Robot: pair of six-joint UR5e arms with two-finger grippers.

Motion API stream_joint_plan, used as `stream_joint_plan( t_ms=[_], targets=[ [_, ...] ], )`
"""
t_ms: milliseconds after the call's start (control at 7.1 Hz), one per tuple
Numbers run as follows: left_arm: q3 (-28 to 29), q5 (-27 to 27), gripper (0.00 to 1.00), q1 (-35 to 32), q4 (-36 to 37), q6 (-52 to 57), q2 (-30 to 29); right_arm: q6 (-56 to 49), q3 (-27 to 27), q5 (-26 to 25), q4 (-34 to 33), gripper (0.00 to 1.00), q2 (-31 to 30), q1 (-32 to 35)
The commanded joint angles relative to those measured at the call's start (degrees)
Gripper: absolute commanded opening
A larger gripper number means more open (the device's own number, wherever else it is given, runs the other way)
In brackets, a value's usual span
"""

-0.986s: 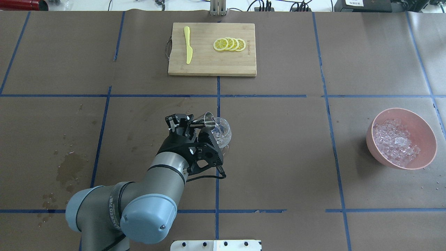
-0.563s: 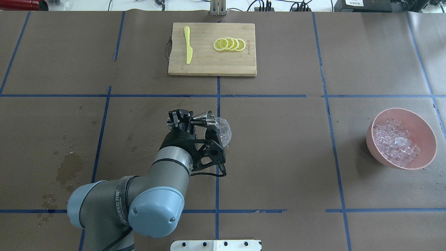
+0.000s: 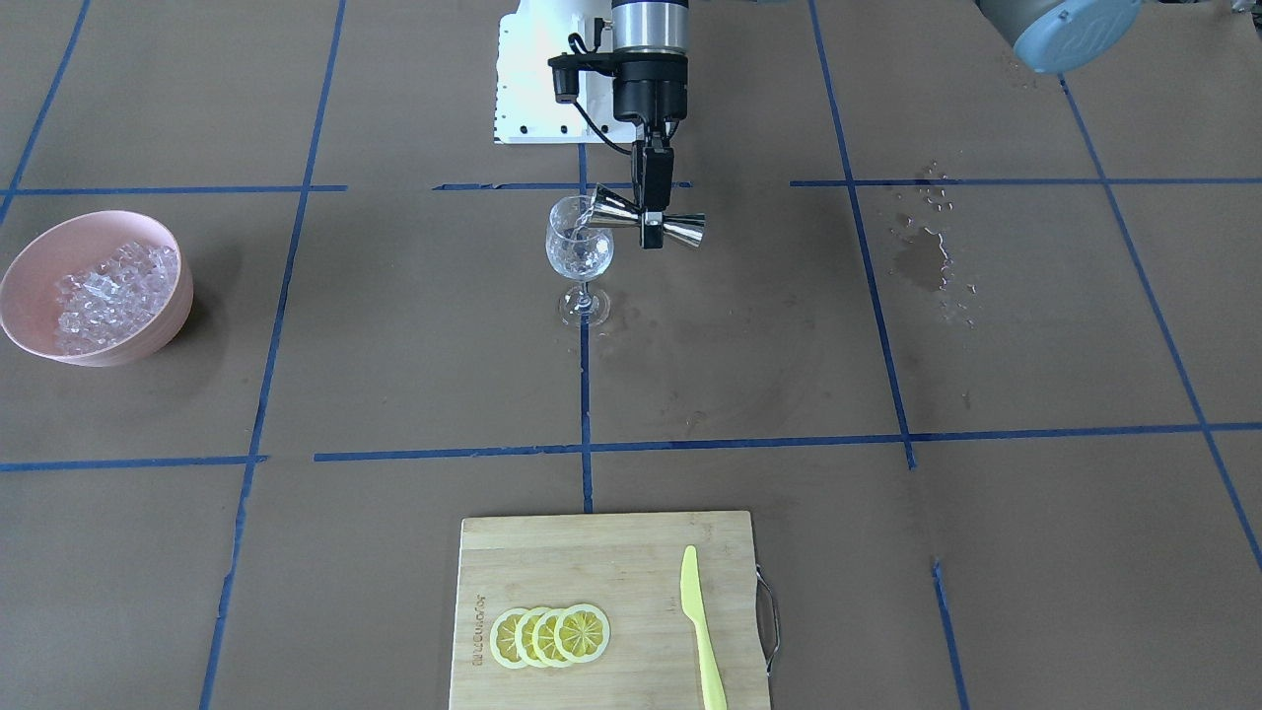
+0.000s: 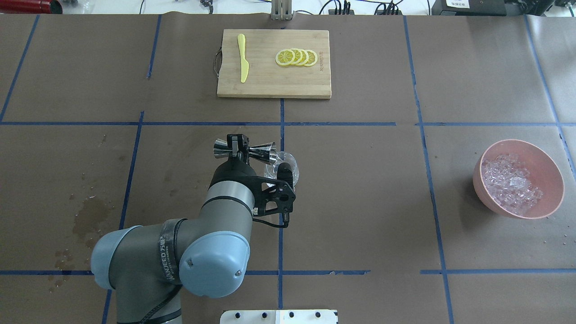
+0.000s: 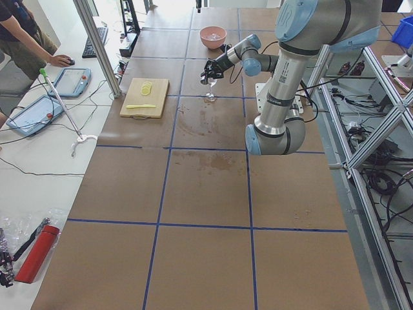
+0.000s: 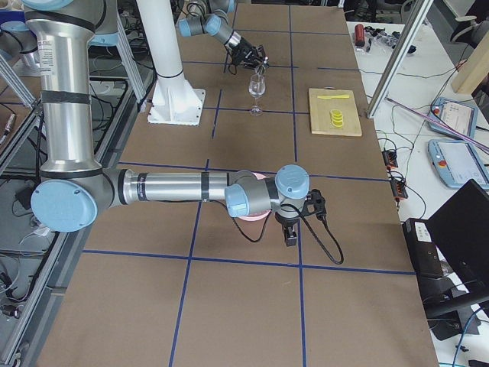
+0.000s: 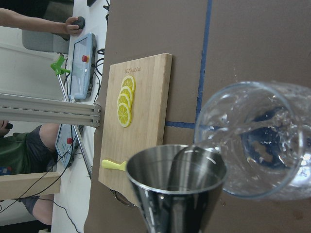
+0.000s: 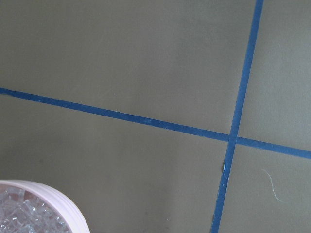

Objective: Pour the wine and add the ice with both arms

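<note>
**Left arm pouring; ice comes next**

The left hand (image 3: pixel 651 229) is clamped on the waist of a steel double-cone measuring cup (image 4: pixel 263 153). The cup is tipped almost level, its mouth at the rim of a clear stemmed wine glass (image 3: pixel 579 258) just beside the hand. The wine (image 7: pixel 265 145), nearly colourless, swirls inside the glass. The pour looks close to done; next the cup needs righting and drawing away without knocking the rim.

The ice (image 4: pixel 510 182) fills a round pink bowl (image 4: pixel 542 159) well apart from that hand. The right hand (image 6: pixel 291 231) hangs near the bowl, and whether its fingers are apart cannot be told.

A bamboo cutting board (image 4: pixel 270 83) with yellow lemon slices (image 4: pixel 297 57) and a yellow plastic knife (image 4: pixel 243 58) lies beyond the left hand, out of the way. The likeliest obstacle to the ice is the left arm over the glass.
</note>
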Motion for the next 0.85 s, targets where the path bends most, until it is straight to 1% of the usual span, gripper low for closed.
stream_joint_plan(
  t_ms=[0,141,423,704],
  targets=[
    [-0.3,0.0,0.0,-0.54,1.43,6.93,-0.43,0.0,0.02,0.07,0.06,1.0,0.0,0.0],
    [-0.22,-0.18,0.0,-0.63,1.61,10.16,-1.22,0.0,-0.15,-0.02,-0.02,1.0,0.0,0.0],
    [-0.13,-0.26,0.0,-0.8,1.44,8.98,-1.49,0.0,-0.16,-0.02,0.06,1.0,0.0,0.0],
    [-0.57,-0.18,0.0,-0.89,1.0,-6.07,-0.88,-0.09,-0.24,-0.02,-0.02,1.0,0.0,0.0]
  ],
)
